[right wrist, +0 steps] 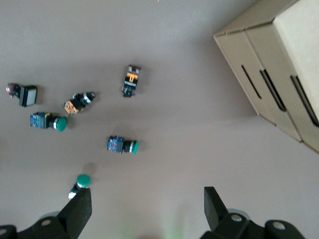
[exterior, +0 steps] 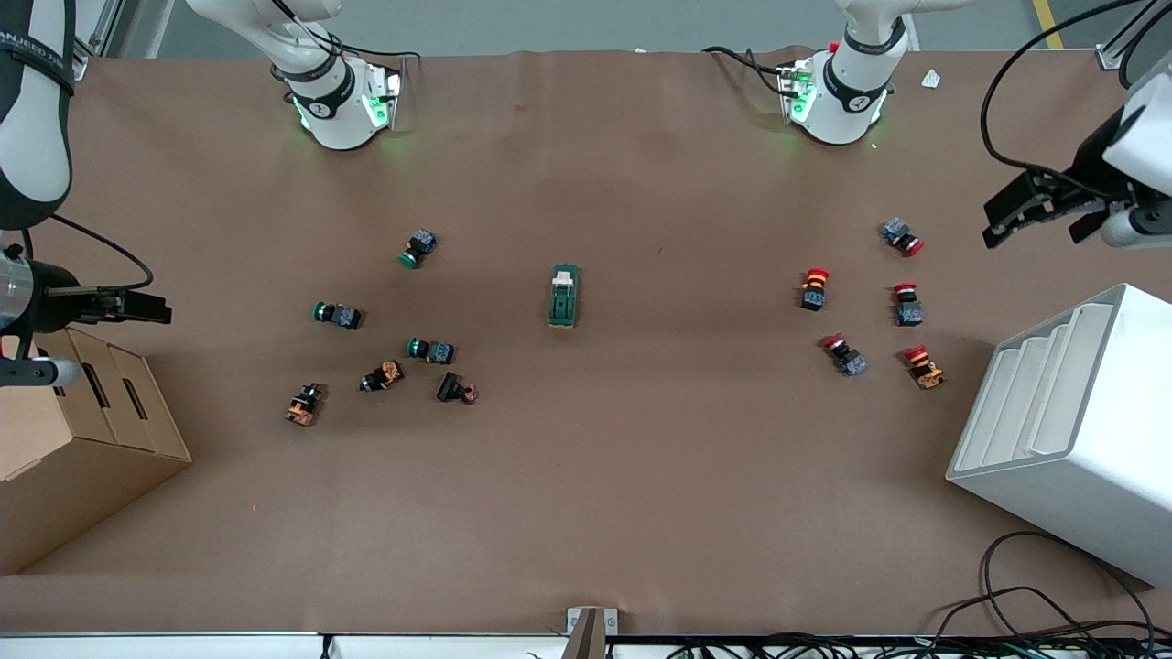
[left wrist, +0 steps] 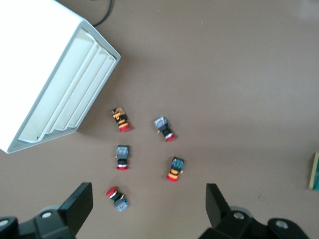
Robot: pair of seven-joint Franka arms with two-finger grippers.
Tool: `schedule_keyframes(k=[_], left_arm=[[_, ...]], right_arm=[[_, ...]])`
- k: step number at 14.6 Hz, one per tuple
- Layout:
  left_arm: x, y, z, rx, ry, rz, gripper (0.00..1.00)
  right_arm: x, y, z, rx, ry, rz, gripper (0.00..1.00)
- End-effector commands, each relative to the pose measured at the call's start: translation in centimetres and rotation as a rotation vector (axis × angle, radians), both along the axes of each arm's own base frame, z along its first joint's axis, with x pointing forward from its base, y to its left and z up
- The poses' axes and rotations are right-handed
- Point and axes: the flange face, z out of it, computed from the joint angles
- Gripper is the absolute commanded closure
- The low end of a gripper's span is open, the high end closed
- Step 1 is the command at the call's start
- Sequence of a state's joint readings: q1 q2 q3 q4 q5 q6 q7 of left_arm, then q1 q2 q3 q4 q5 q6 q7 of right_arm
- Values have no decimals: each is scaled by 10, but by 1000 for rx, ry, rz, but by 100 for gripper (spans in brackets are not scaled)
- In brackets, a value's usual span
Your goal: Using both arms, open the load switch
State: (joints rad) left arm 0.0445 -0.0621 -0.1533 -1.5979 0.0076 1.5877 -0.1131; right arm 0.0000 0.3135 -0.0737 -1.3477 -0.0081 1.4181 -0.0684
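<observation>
Load switch (exterior: 564, 296): dark-green block, cream lever at the end toward the robot bases, lying mid-surface (exterior: 641, 476), untouched, between two clusters of push buttons. Left claw (exterior: 1039, 212): fingers spread wide, empty, aloft over the open surface on the robot-base side of the red-capped buttons. Right claw (exterior: 137, 307): fingers wide, empty, high over bare surface on the robot-base side of the green-capped buttons.
</observation>
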Motion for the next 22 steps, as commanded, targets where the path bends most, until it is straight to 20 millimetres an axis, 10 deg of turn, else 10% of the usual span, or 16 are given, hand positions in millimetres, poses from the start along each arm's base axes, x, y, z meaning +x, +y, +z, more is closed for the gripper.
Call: schedule_keyframes(k=[1, 13, 22], left_arm=[[-32, -3, -2, 4, 19, -37, 0], [-22, 4, -1, -17, 47, -55, 0], [-3, 2, 2, -17, 34, -66, 0]], right_arm=[[-13, -2, 22, 4, -9, 7, 0], [-99, 1, 68, 12, -119, 12, 0], [-119, 1, 101, 2, -167, 22, 0]])
